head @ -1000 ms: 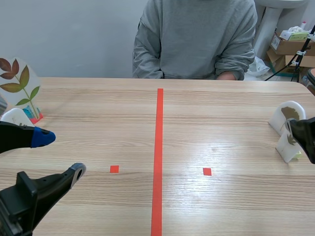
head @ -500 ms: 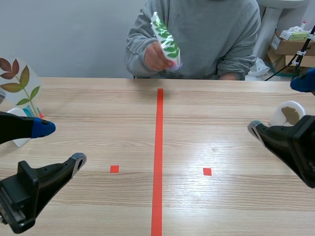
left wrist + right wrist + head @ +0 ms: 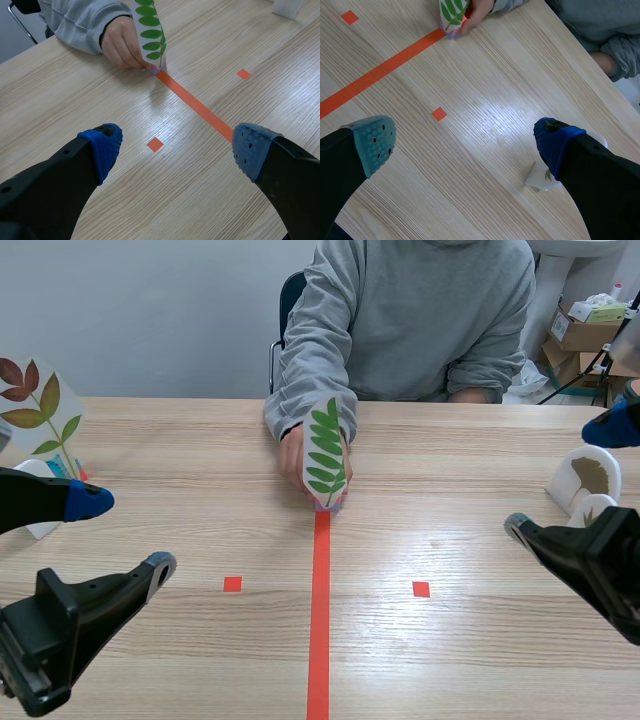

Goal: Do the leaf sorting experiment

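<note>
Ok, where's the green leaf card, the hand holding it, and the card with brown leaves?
green leaf card (image 3: pixel 326 451), scene view, on its middle leaflets.
hand (image 3: pixel 292 458), scene view, on its back beside the card.
brown leaf card (image 3: pixel 40 408), scene view, on its middle.

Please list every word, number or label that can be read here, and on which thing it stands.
None can be read.
On the leaf card in the person's hand: only a green leaf picture, no text.
On the cardboard boxes beyond the table: any print is too small to read.
</note>
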### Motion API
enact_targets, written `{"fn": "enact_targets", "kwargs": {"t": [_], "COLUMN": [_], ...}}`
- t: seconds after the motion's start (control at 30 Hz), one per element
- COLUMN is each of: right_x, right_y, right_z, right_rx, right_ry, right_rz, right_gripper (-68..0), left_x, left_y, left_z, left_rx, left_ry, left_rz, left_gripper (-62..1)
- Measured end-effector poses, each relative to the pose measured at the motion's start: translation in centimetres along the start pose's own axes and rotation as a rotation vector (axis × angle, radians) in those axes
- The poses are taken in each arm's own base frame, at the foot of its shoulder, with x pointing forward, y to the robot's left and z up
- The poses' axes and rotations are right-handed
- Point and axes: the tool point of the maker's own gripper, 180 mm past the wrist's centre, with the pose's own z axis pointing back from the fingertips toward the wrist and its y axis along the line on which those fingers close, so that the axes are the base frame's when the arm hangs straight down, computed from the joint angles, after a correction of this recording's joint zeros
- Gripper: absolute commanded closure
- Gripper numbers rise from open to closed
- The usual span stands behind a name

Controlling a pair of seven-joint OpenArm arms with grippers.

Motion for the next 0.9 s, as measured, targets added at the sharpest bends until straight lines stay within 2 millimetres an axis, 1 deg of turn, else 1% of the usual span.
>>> {"fn": "enact_targets", "kwargs": {"t": [0.3, 0.4, 0.9], "right_x": [0.01, 0.01, -0.07], "right_y": [-0.01, -0.01, -0.07], "right_z": [0.0, 0.0, 0.0], "right_rx": [0.0, 0.0, -0.004], "right_ry": [-0.001, -0.001, 0.004], "right_rz": [0.0, 0.0, 0.005], "right_gripper": [-56.4, -56.4, -56.4], "left_x": [0.01, 0.49, 0.41], "left_y": [0.0, 0.0, 0.0], "left_z": [0.0, 0.01, 0.0], "left_rx": [0.0, 0.0, 0.0], "left_ry": [-0.001, -0.027, -0.023], "left_rz": [0.0, 0.0, 0.0], "left_gripper": [-47.7, -47.7, -47.7]}}
